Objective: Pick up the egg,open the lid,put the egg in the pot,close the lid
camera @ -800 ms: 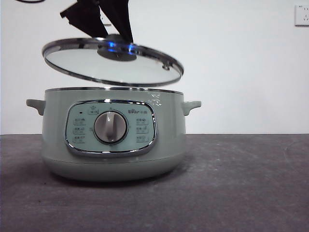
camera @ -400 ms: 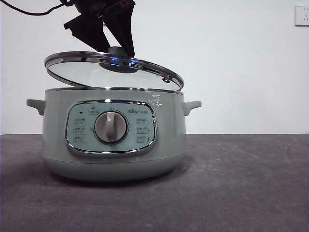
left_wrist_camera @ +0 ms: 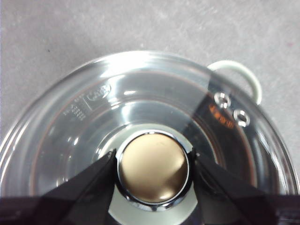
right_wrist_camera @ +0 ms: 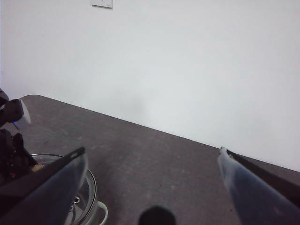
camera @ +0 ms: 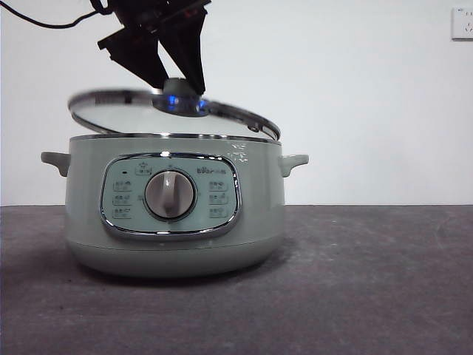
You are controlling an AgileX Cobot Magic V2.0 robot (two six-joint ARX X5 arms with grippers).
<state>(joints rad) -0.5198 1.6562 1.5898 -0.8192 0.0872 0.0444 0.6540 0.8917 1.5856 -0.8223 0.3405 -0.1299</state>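
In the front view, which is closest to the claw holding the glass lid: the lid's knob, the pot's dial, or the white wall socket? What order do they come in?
From the left gripper, nearest first:
1. The lid's knob, right between its jaws, atop the lid.
2. The dial, straight below on the front of the pot.
3. The wall socket, far off at the top corner.

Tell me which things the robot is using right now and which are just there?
Using: lid, held by its knob in the left gripper; pot underneath.
Just there: right gripper, open and empty; wall socket; table.
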